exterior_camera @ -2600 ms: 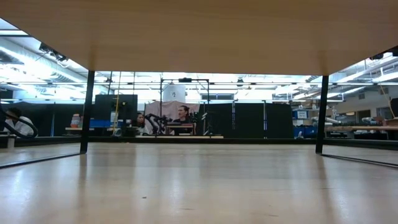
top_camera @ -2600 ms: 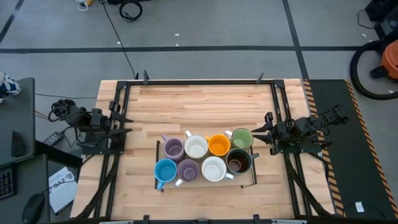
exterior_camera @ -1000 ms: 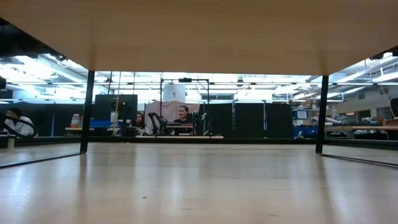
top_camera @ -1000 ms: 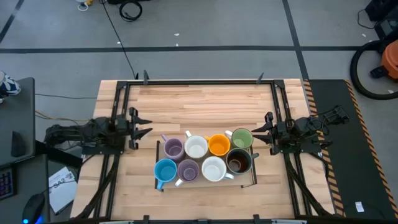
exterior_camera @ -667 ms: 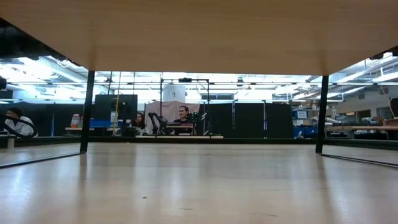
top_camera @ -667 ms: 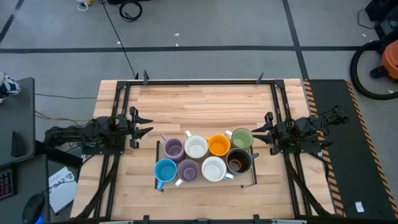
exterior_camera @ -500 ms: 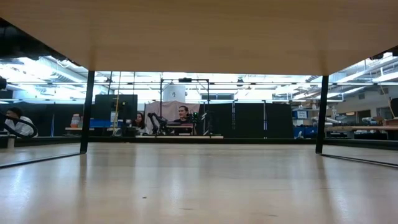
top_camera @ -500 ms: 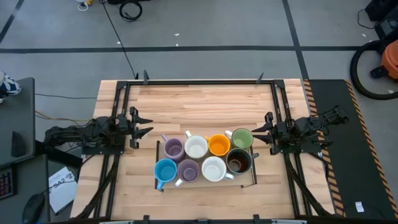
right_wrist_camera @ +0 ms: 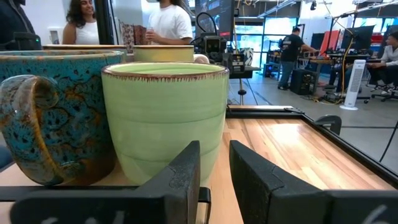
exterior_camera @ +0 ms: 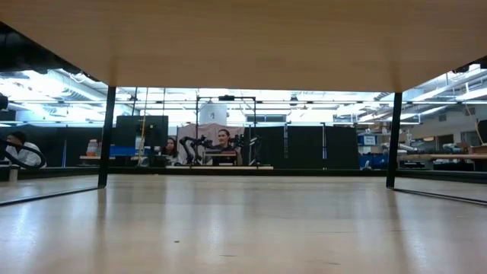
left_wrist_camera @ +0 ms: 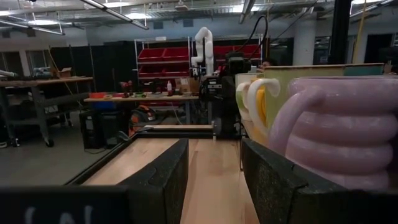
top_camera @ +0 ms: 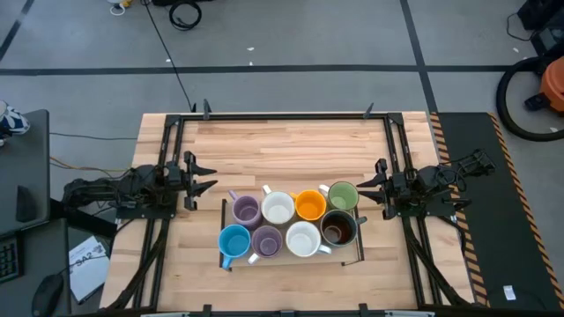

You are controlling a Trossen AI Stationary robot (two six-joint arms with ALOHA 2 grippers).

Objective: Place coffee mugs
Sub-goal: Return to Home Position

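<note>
8 coffee mugs (top_camera: 278, 209) stand in 2 rows of 4 on a dark rack (top_camera: 362, 242) at mid-table (top_camera: 282, 145), nearer its front edge. All 8 are upright and touching or just beside their neighbours.

Left gripper (top_camera: 199, 173) is raised at the table's left side, fingers apart and holding nothing. It points past the lavender mug (top_camera: 245, 210) at the back row's left end, whose handle juts toward it. Right gripper (top_camera: 371, 184) lies at the right side, fingers a little apart, also empty. It sits just beside the green mug (top_camera: 342, 195) and near the brown mug (top_camera: 337, 228), which is teal-patterned outside.

Step in hand, by judgement: placing looks done, so the arms need only park.
- Draw each arm back along its own axis, away from the rack, w/o sideways sweep.
- Keep fingers apart and clear of handles.
- The right arm has less margin, so move it slowly.
- Main risk: a nudge to 1 mug would pass along the packed row.

Writing: no brand or label shows on the mugs. A sheet (top_camera: 88, 261) on the floor by the left arm carries print too small to read.
</note>
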